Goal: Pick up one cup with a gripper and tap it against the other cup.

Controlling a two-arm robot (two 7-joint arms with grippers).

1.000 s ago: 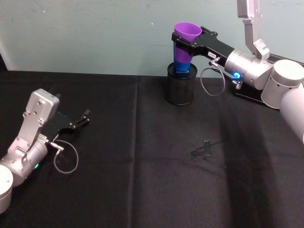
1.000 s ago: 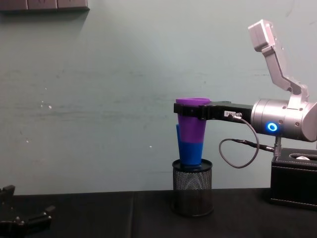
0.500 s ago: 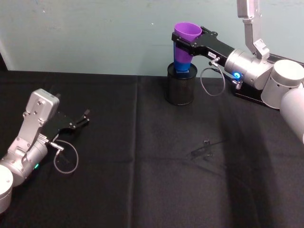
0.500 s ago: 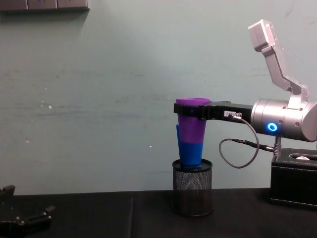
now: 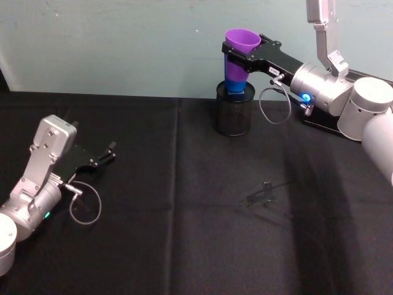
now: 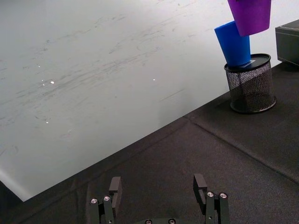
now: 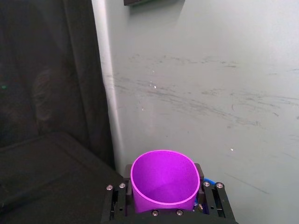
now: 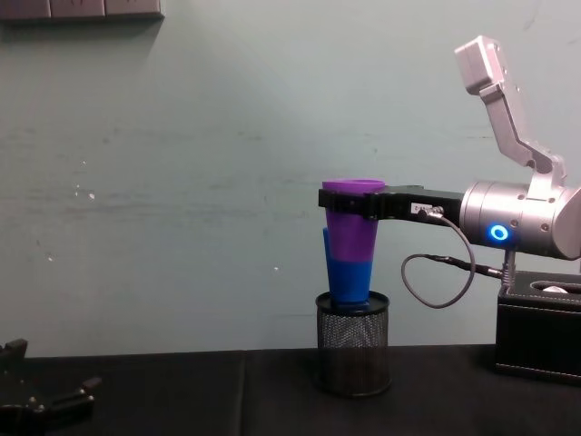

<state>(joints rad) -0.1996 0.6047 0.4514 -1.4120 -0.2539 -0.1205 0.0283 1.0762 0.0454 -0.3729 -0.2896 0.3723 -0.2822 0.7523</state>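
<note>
Left pincer [image 5: 109,153]: nearest item, parked low on the near-left of the bench [image 5: 184,239]. Fingers spread apart, holding nothing.
Mesh holder [image 8: 353,359]: black wire pen pot, upside down at the far side of the bench, close to the wall.
Blue cup [image 8: 349,283]: narrow base standing on top of the mesh holder, mouth up. Long axis close to vertical with a slight lean, the rim tipped toward the robot's left.
Purple cup [image 8: 352,241]: held in the air above the mesh holder, its lower body level with the blue cup's upper part. Mouth up, narrow base down, long axis near vertical. Touching or just beside the blue cup; contact cannot be confirmed.
Right pincer [image 8: 352,202]: reaches in level from the right and is clamped across the purple cup just under the rim, one finger on each side.
Black box [image 8: 540,336]: stands on the far right of the bench, below the right arm.
Step in hand: judged to be the tap itself, wall against wall.
Method advised: a short, light sideways nudge, keeping the purple cup upright. The blue cup sits loose on the pot, so a hard knock could tip it or shift the holder.
Grip note: the hold is high on a tapered wall, so a slip downward is the likely fault.
</note>
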